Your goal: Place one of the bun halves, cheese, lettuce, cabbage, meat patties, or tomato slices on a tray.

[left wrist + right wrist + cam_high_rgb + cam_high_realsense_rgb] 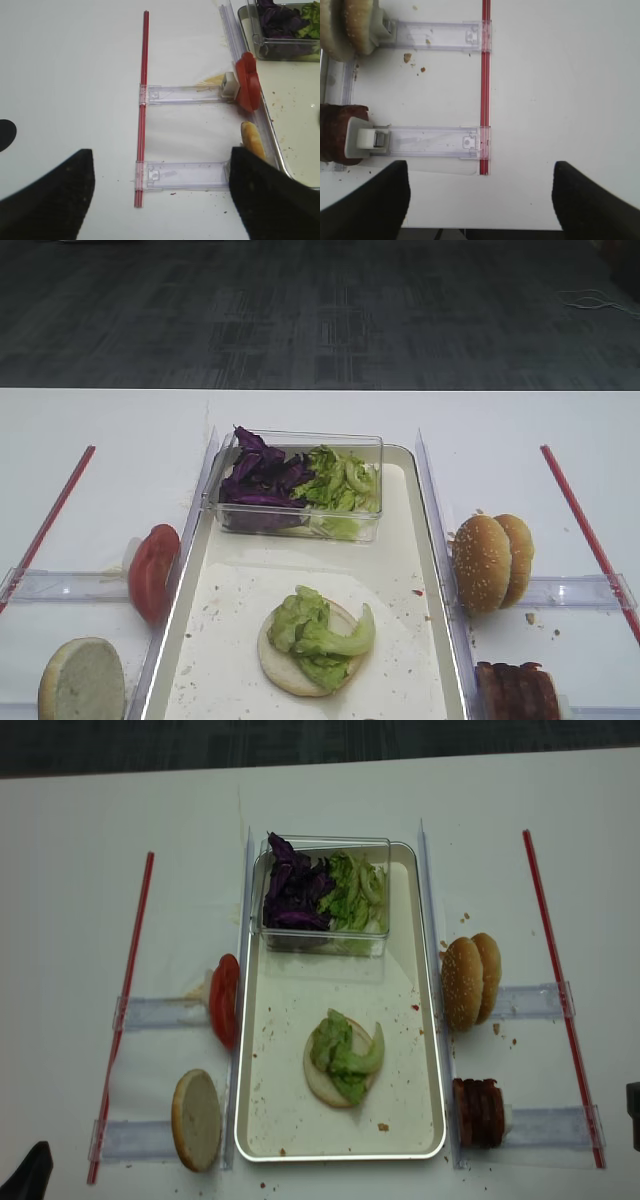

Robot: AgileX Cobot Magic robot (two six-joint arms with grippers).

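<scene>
The tray (400, 1050) lies mid-table. On it a cut-face bun half (280, 660) carries lettuce (318, 632). At the tray's far end more lettuce (340, 485) and the cabbage (258, 480) fill a clear tub. Tomato slices (153, 570) and another bun half (82, 680) stand on edge left of the tray. Sesame bun halves (490, 560) and meat patties (515, 690) stand to its right. My left gripper (160, 200) hangs open over the near-left table, holding nothing. Open and also holding nothing, my right gripper (480, 200) is over the near-right table, right of the patties (332, 132).
Clear plastic holder rails (160, 1012) (545, 1125) run outward from the tray to a red strip (128, 980) (555, 980) on each side. Crumbs dot the tray and the table. The table's near edge lies just under both grippers.
</scene>
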